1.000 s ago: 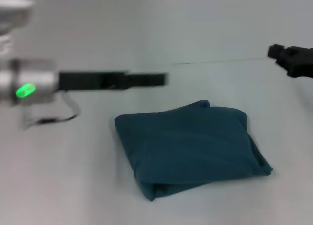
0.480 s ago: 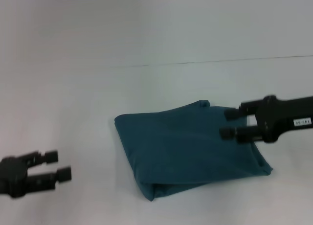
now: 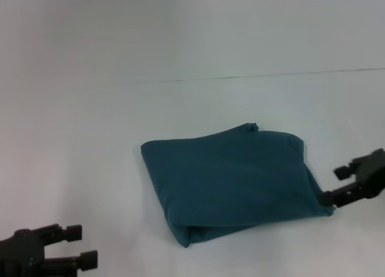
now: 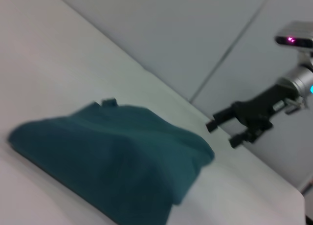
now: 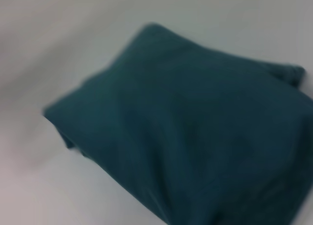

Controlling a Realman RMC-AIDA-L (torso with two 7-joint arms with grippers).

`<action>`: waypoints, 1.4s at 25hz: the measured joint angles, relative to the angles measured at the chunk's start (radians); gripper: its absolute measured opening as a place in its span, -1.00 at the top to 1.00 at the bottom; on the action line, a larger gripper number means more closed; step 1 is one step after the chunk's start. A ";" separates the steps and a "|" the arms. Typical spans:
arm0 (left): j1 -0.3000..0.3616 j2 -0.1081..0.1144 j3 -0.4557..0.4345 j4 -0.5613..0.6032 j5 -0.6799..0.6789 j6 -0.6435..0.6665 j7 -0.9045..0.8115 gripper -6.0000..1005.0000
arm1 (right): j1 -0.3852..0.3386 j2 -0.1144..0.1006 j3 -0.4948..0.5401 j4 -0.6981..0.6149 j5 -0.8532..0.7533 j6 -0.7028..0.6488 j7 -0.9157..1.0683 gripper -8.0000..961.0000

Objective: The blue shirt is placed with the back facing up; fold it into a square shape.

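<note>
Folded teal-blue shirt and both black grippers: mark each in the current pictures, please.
teal-blue cotton shirt (image 3: 231, 180), head view, middle of the folded top layer.
left gripper (image 3: 77, 247), head view, midway between its open fingertips.
right gripper (image 3: 334, 184), head view, midway between its open fingertips, beside the shirt's edge.

blue shirt (image 3: 231, 180): plain dark teal | table (image 3: 90, 138): seemingly off-white | end effectors: black
</note>
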 joint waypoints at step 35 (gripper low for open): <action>-0.013 -0.009 0.041 -0.006 0.028 -0.008 -0.009 -0.87 | 0.036 0.054 -0.222 0.021 -0.170 0.151 0.003 0.06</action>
